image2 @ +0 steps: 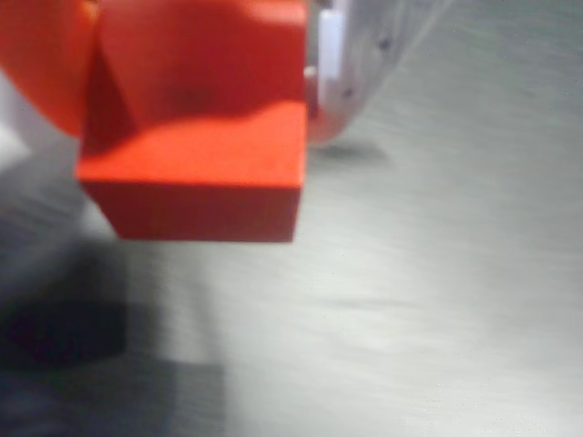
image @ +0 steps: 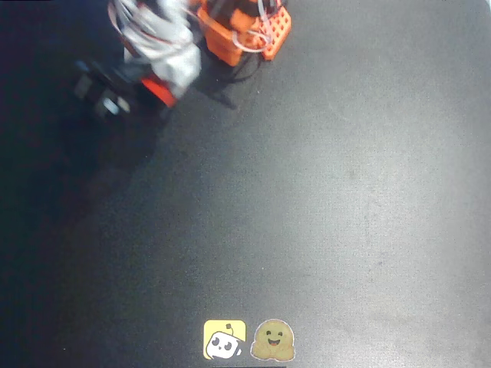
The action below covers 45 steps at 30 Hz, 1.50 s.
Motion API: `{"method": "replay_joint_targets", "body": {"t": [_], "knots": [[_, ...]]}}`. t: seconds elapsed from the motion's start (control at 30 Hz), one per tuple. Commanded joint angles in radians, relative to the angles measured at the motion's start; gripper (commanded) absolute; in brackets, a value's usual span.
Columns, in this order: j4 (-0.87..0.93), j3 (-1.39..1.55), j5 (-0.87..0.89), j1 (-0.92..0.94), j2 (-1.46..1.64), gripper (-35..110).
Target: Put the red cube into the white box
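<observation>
Red cube point(image2: 196, 159) up close, pinched between the tool's point(image2: 205, 91) fingers above the grey table point(image2: 437, 300).

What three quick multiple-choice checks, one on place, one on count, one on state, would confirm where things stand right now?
1. Where is the arm in the overhead view?
A. bottom right corner
B. top left
C. dead centre

2. How many stickers lie at the bottom edge of the table in the overhead view?
A. none
B. two
C. five

3. What is the state of the red cube in the wrist view?
A. held in the gripper, off the table
B. lying flat on the table far from the gripper
C. resting on a sticker

Answers: B, the arm sits at the upper left of the dark table. B, a yellow sticker and a tan sticker lie side by side. A, the red cube sits close under the gripper, with its shadow on the blurred table below.
</observation>
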Motion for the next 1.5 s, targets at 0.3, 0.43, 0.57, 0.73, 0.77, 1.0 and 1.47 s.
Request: {"method": "replay_joint_targets", "body": {"t": [0.3,0.43,0.57,0.73,0.77,1.0,1.47], "knots": [[0.066,-0.015,-0.249,0.488,0.032,0],[0.078,-0.014,-0.261,0.511,0.034,0],[0.084,-0.014,-0.267,0.511,0.044,0],[0.071,-0.018,-0.311,0.505,0.046,13],[0.067,-0.021,-0.318,0.503,0.046,16],[0.061,-0.026,-0.345,0.502,0.054,24],[0.029,-0.051,-0.416,0.416,0.064,0]]}}
